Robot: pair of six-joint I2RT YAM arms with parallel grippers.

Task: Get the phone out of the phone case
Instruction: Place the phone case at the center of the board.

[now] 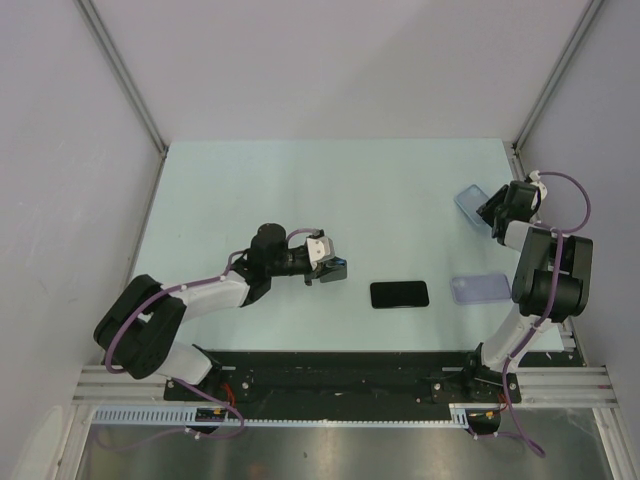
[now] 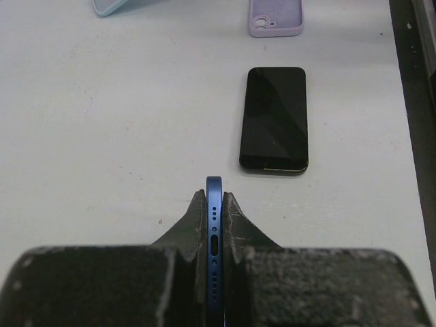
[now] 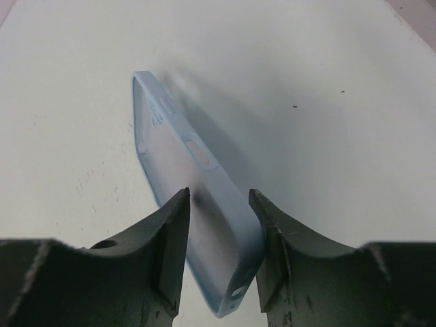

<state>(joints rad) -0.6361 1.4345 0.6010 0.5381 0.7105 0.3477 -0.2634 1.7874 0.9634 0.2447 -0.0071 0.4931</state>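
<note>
Left wrist view: the blue phone [image 2: 214,231] shows edge-on only. Its faces are hidden between the fingers [image 2: 238,231] of the left gripper [image 2: 214,196], and its lower end is cut off by the bottom edge. The top edge crops the lilac case [image 2: 276,20] and leaves only a corner of the light-blue case [image 2: 109,6]. Right wrist view: that case's flanks pass behind the fingers [image 3: 170,238] of the right gripper [image 3: 219,204]. Top view: the phone is a blue speck, too small to read.

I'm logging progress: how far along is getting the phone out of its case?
Done: the blue phone is out, clamped edge-on in the left gripper. In hand: the empty light blue case stands between the parted jaws of the right gripper. Left: probably just setting both down.
</note>
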